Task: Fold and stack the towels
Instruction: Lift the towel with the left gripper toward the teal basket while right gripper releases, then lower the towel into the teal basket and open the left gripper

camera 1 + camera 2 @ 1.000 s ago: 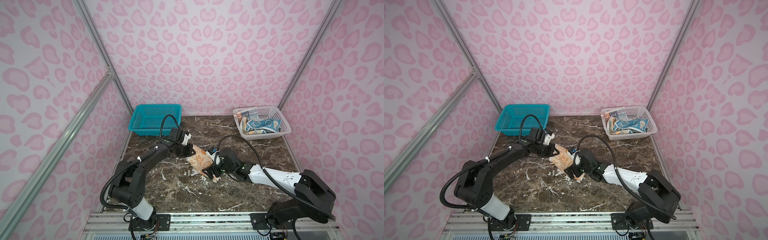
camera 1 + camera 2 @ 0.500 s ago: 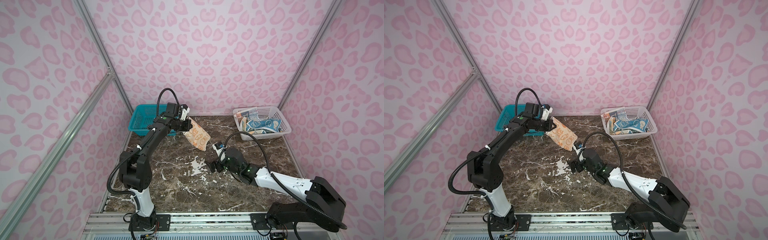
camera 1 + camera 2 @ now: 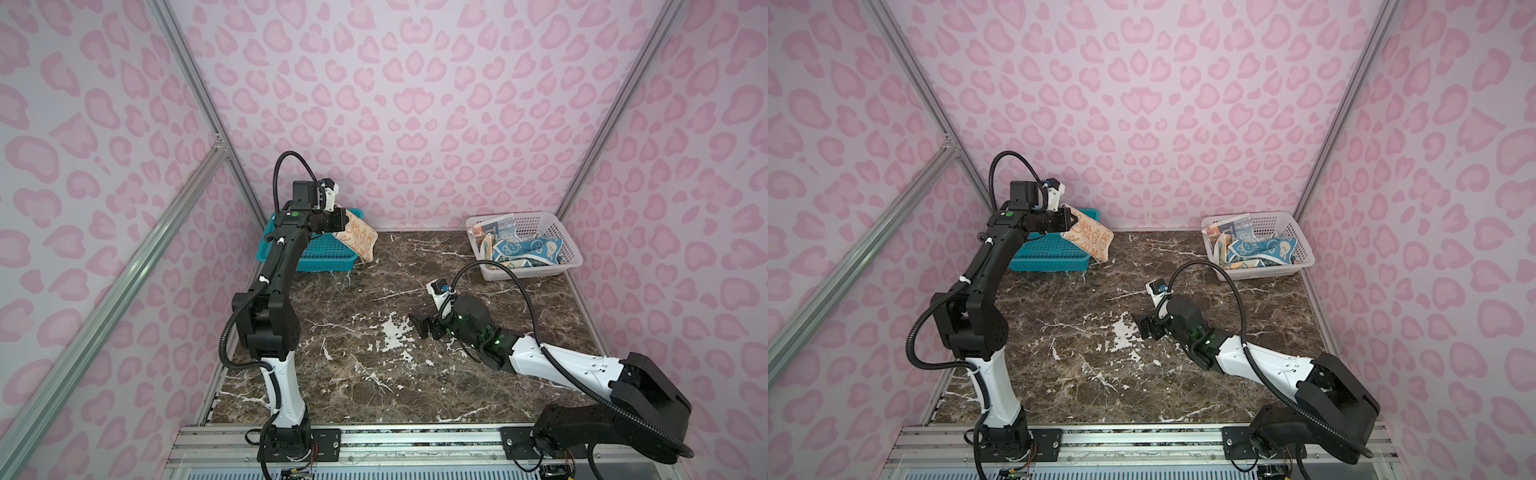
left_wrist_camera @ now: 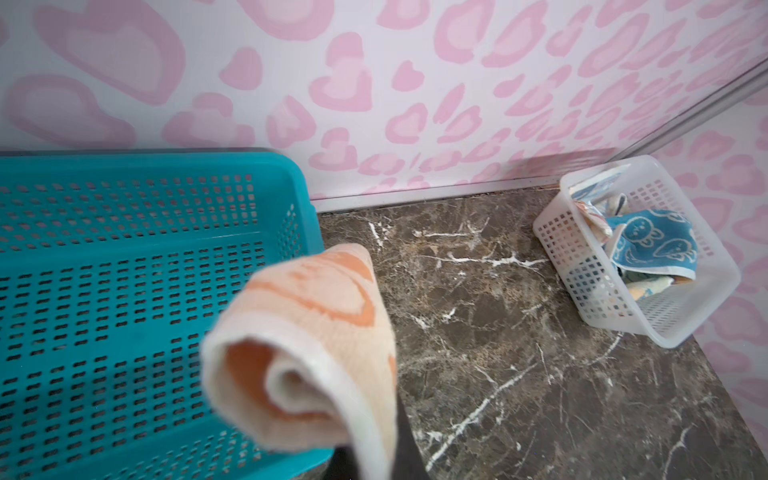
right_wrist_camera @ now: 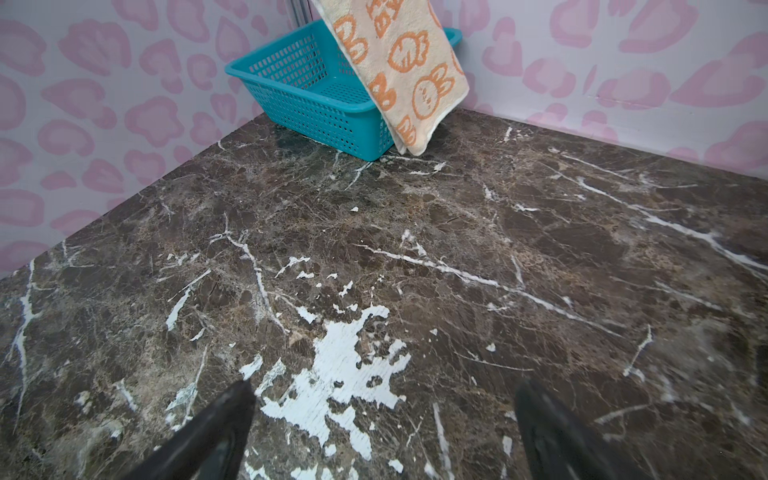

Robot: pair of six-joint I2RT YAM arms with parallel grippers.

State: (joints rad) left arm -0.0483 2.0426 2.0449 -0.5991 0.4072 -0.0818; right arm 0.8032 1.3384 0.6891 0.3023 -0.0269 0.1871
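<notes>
My left gripper (image 3: pixel 343 220) is shut on the top edge of the folded orange-cream towel (image 3: pixel 360 242) with bunnies and carrots. It holds the towel in the air, hanging by the right rim of the teal basket (image 3: pixel 322 261) at the back left. In the left wrist view the towel (image 4: pixel 316 332) curls out between the jaws. The right wrist view shows the same towel (image 5: pixel 409 70) dangling in front of that basket. My right gripper (image 3: pixel 421 326) stands open and empty, low over the middle of the marble table. A blue towel (image 3: pixel 524 249) and a lettered cream towel (image 3: pixel 494 226) lie crumpled in the white basket (image 3: pixel 571 259).
The teal basket (image 4: pixel 124 249) holds nothing. The white basket (image 3: pixel 1304 259) sits at the back right corner. Pink patterned walls close in three sides. A white worn patch (image 5: pixel 345 365) marks the marble under my right gripper (image 5: pixel 382 390).
My left arm has lifted the orange-cream towel off the table's middle and carried it back and up to the teal basket. My right gripper has drawn away from the towel, still open.
</notes>
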